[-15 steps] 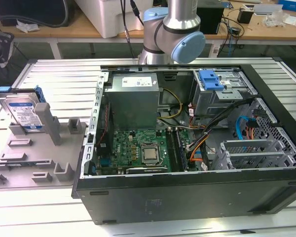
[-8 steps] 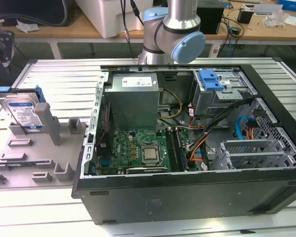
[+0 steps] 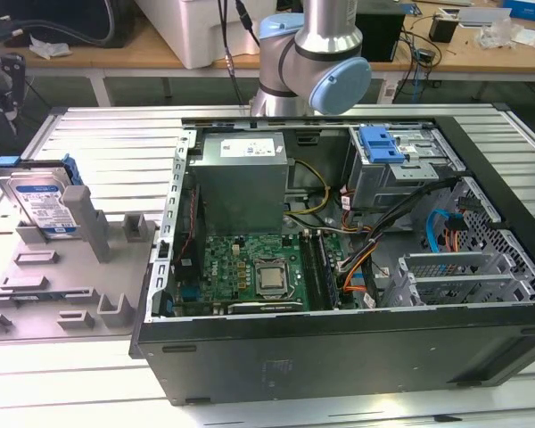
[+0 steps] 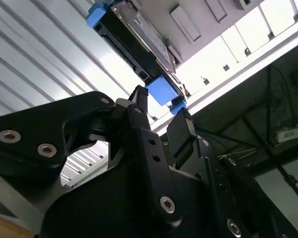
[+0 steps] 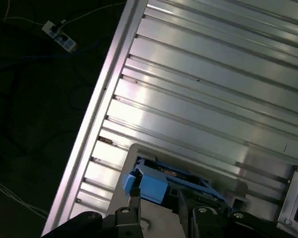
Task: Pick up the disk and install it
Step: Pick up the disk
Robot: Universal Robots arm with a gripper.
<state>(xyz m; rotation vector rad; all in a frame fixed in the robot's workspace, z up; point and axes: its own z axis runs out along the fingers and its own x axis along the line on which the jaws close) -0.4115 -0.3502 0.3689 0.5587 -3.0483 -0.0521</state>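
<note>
Claw (image 4: 161, 108) spread, gripping nothing, it hung close to one blue-framed end of the disk (image 4: 131, 42). In the second wrist view I saw the disk nearly edge-on, its long side a dark strip between blue corners. The exterior view showed its labelled face instead: the disk (image 3: 43, 201) stood on edge, leaning back in a grey holder (image 3: 94, 223) on the slatted worktop (image 3: 98, 143), at the exterior view's left of the open computer case (image 3: 339, 343).

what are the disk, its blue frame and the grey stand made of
Disk: likely metal, a silvery body under a white-and-blue label that may be paper.
Frame: looks like plastic, an even matte blue.
Stand: probably plastic, perhaps printed, going by its flat matte grey and blocky shapes.
</note>
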